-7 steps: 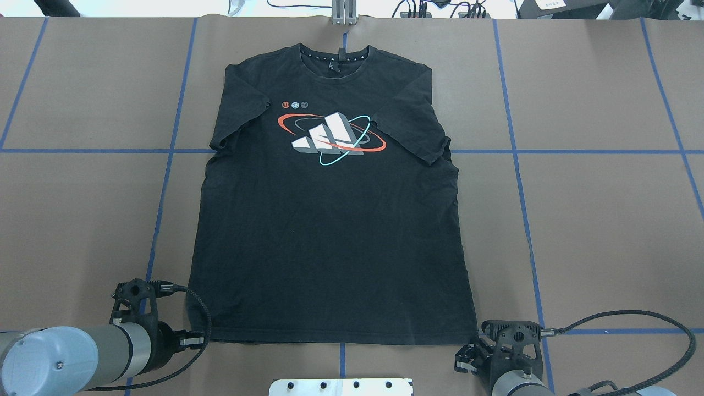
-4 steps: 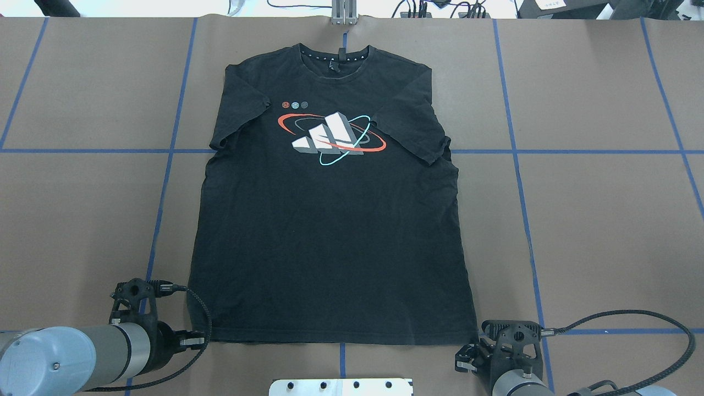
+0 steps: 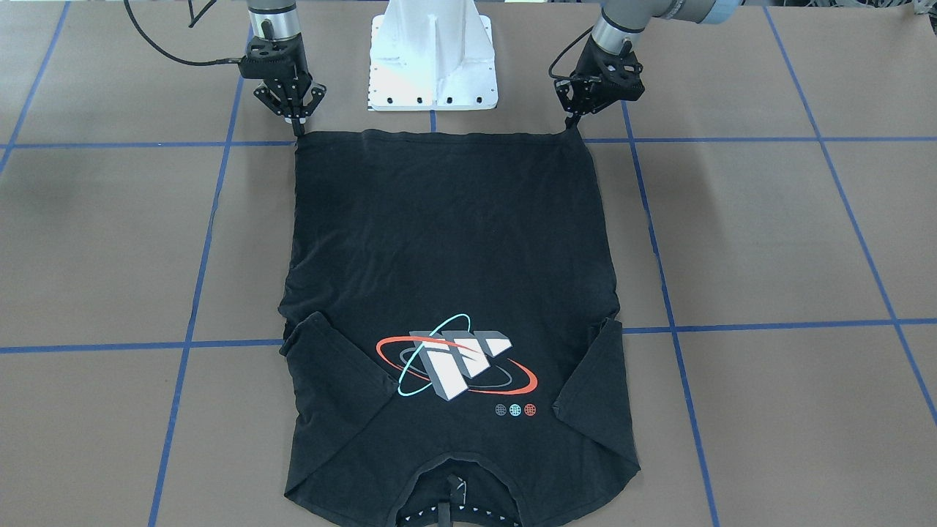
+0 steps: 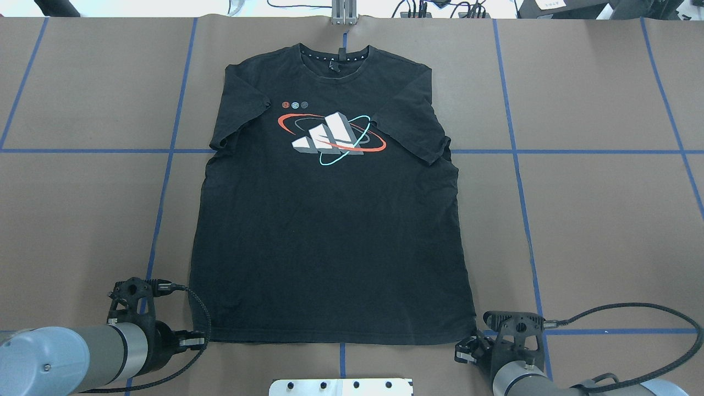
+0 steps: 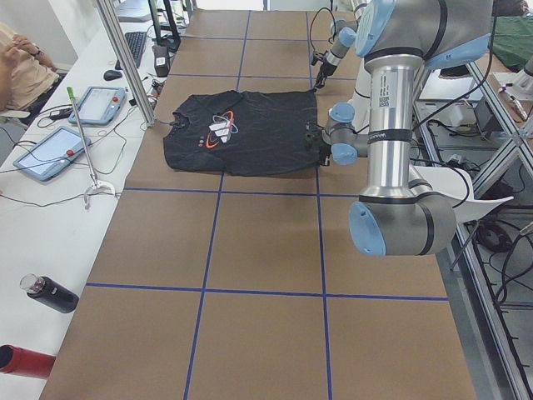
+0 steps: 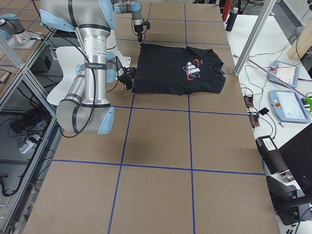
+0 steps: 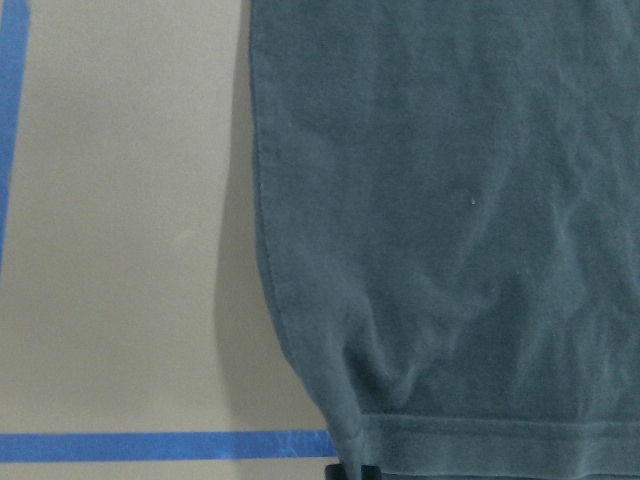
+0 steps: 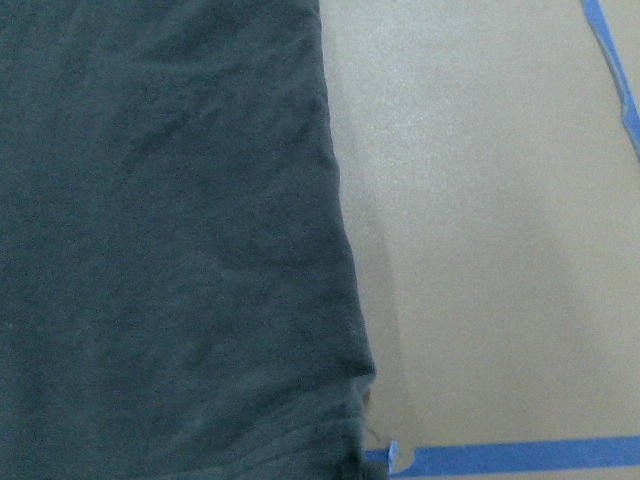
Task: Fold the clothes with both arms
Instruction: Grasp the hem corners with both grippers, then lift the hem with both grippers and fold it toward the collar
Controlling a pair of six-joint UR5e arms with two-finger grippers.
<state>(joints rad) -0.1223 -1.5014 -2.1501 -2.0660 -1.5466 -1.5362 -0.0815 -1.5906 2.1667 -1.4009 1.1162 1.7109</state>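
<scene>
Pinching T-shirt (image 3: 446, 241) hem corners: L hand (image 3: 573, 126), R hand (image 3: 298, 126); white pedestal (image 3: 433, 66) between.

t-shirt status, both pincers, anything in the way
Left pincer looks shut on one hem corner, right pincer on the other. T-shirt flat, graphic up, not yet folded. Nothing on it.

Brown table (image 4: 605, 220), blue tape grid (image 4: 605, 150) — white side bench (image 5: 42, 250) alongside.
</scene>
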